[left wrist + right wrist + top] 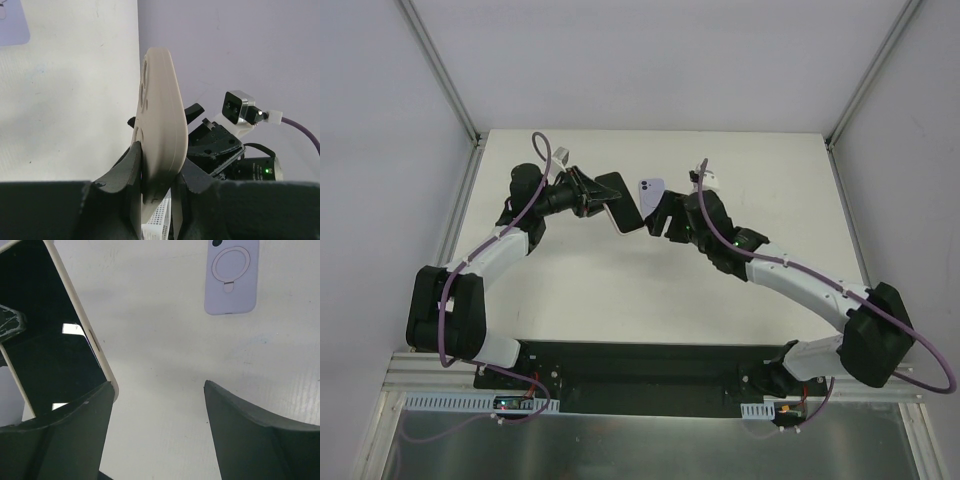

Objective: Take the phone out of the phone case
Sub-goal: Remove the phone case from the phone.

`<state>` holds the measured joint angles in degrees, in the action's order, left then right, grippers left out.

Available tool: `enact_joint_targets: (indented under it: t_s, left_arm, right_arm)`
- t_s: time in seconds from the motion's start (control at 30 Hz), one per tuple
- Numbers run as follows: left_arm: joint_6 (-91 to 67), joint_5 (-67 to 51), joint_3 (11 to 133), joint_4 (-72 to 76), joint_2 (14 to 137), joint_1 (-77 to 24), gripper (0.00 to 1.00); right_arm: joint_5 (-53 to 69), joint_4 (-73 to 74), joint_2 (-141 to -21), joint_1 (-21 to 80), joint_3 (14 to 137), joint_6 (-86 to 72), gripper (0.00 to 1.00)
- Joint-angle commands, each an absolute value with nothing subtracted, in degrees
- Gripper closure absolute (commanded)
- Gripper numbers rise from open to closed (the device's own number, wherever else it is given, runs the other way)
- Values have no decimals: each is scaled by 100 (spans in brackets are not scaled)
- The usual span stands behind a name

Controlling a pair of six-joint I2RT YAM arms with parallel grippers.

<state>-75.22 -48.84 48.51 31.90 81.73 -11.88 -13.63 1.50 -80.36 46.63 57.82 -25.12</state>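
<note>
A beige phone case (162, 125) stands on edge above the table, and my left gripper (157, 170) is shut on its lower end, one finger on each face. In the right wrist view the phone's black screen (45, 340) fills the case, with the beige rim (85, 325) around it. From above, the cased phone (620, 205) hangs between the two arms. My right gripper (159, 390) stands open just right of the case's corner, nothing between its fingers. Its left finger (75, 425) is close beside that corner.
A lavender case with a ring stand (232, 277) lies flat on the white table (620, 300) behind the grippers, also seen from above (651, 188). Grey walls and metal frame posts (445, 75) enclose the table.
</note>
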Motion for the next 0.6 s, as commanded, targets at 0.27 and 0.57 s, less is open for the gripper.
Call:
enact_joint_targets:
  t_s: [0.27,0.57]
  left_arm:
    - [-8482,-5985,5177,5089,7532,-1468,100]
    - [-9929,-6090,5308,7592,8498,-1468,100]
  right_arm:
    - [1361,170,-6865,4193,4870,-3145,21]
    - [2399,-1877,-6557,3982,4017,-4692,42]
